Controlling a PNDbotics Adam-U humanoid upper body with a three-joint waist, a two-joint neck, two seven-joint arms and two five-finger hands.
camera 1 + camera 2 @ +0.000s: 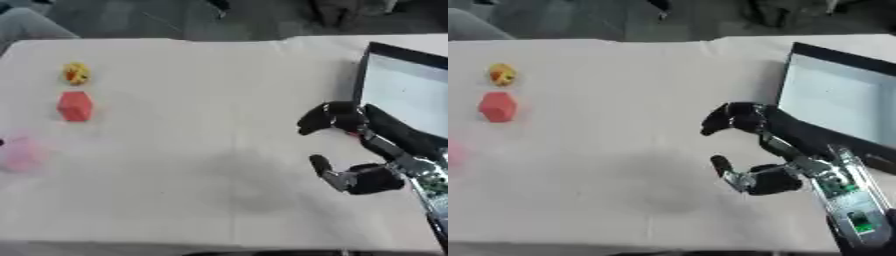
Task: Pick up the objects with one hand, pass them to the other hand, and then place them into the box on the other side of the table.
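Note:
Three small objects lie on the left of the table: a yellow one (76, 73) at the back, a red blocky one (75, 106) just in front of it, and a blurred pink one (19, 153) near the left edge. My right hand (376, 177) hovers over the right side of the table, beside the box (784, 87), far from all three objects. Its fingers (331, 116) are bent in a relaxed curve and its thumb (320, 165) stands well apart from them. Nothing shows between them. The left hand is out of sight but for a dark tip at the left edge.
The box has a black rim and a pale inside and stands at the table's right edge. A cream cloth (201, 150) covers the table, with a fold line running down its middle. Dark floor lies beyond the far edge.

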